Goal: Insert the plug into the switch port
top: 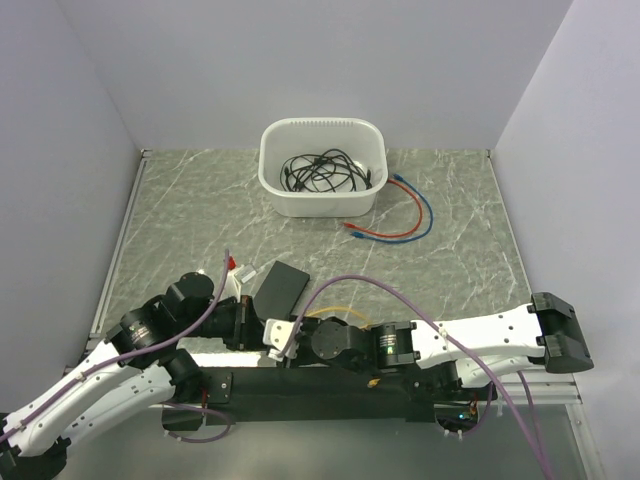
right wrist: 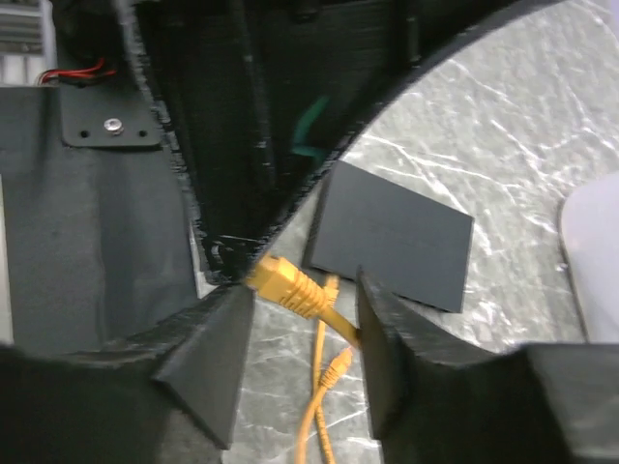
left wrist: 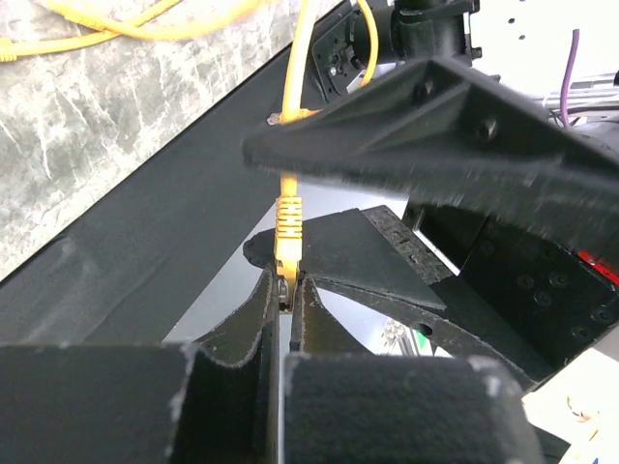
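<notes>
Top view, room: We see plain pale walls standing around the counter (top: 200,210) on its left, far and right sides.
Top view, surface: The counter is grey-green with marble veining. A white tub (top: 320,203) holding a tangle of black cables (top: 320,172) stands at its far middle, and a red cable (top: 368,232) and a blue cable (top: 429,215) curl just right of the tub.
Top view, task thing: The switch box (top: 280,287), flat and matte black, lies on the counter near the arms, left of centre. We cannot make out its sockets.
Top view, tools: The left tool (top: 250,322) and the right tool (top: 283,338) meet on the near side of the switch box. We cannot read their jaws from above.
Left wrist view, surface: A yellow cable (left wrist: 126,24) loops over the marbled counter at the upper left.
Left wrist view, tool: The left tool (left wrist: 287,290) is closed, its fingertips pinching the lower end of the yellow plug (left wrist: 289,217), which stands upright. A finger of the right tool hangs across above it.
Right wrist view, surface: The switch box (right wrist: 392,232) lies flat on the counter beyond the fingers, apart from the plug.
Right wrist view, tool: The right tool (right wrist: 305,293) stands partly open, with one finger on each side of the plug (right wrist: 288,285). We see a gap at the left finger and cannot tell whether the right finger touches the cable.
</notes>
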Robot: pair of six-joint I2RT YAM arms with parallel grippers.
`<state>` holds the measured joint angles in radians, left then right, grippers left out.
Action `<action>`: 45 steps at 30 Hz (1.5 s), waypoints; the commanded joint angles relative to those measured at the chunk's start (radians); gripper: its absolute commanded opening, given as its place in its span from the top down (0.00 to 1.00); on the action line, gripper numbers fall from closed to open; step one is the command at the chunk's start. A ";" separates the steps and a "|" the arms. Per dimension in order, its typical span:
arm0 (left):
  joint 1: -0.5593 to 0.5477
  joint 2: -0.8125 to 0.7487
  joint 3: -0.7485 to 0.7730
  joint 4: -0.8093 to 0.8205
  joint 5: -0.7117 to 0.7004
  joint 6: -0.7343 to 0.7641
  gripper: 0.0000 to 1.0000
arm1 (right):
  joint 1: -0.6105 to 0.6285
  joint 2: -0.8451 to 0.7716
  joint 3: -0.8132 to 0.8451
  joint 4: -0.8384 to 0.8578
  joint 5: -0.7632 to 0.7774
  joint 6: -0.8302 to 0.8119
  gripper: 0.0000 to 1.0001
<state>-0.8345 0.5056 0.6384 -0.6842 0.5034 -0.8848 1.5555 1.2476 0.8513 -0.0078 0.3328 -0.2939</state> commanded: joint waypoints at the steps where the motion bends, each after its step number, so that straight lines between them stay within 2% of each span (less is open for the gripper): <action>1: -0.003 -0.009 0.033 0.063 0.038 0.000 0.99 | 0.000 0.006 0.057 0.117 -0.023 0.019 0.50; 8: -0.003 -0.012 0.026 0.072 0.027 -0.002 0.99 | 0.002 -0.034 0.022 0.135 -0.067 0.062 0.78; 16: -0.003 0.002 0.043 0.049 -0.048 0.014 0.99 | 0.000 -0.080 -0.015 0.169 -0.113 0.105 0.88; 21: -0.003 0.013 0.044 0.051 -0.114 0.012 1.00 | 0.002 -0.086 -0.023 0.181 -0.112 0.127 1.00; 27: -0.003 0.040 0.047 0.041 -0.265 0.017 0.98 | -0.003 -0.097 -0.052 0.203 -0.081 0.171 1.00; 30: -0.003 0.060 0.043 0.048 -0.325 0.015 0.87 | -0.018 -0.099 -0.064 0.193 -0.067 0.200 1.00; 31: -0.003 0.063 0.040 0.054 -0.336 0.014 0.78 | -0.026 -0.103 -0.072 0.189 -0.058 0.219 1.00; 37: -0.003 0.094 0.050 0.061 -0.445 0.007 0.52 | -0.109 -0.126 -0.119 0.143 -0.037 0.291 1.00; 40: -0.003 0.111 0.049 0.081 -0.471 0.003 0.46 | -0.159 -0.142 -0.141 0.121 -0.063 0.343 1.00; 45: -0.003 0.151 0.056 0.106 -0.531 0.003 0.42 | -0.201 -0.149 -0.161 0.095 -0.087 0.378 1.00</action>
<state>-0.8398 0.6407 0.6609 -0.6090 0.0559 -0.8856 1.3746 1.1294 0.6964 0.0582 0.2600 0.0311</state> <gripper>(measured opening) 0.576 0.231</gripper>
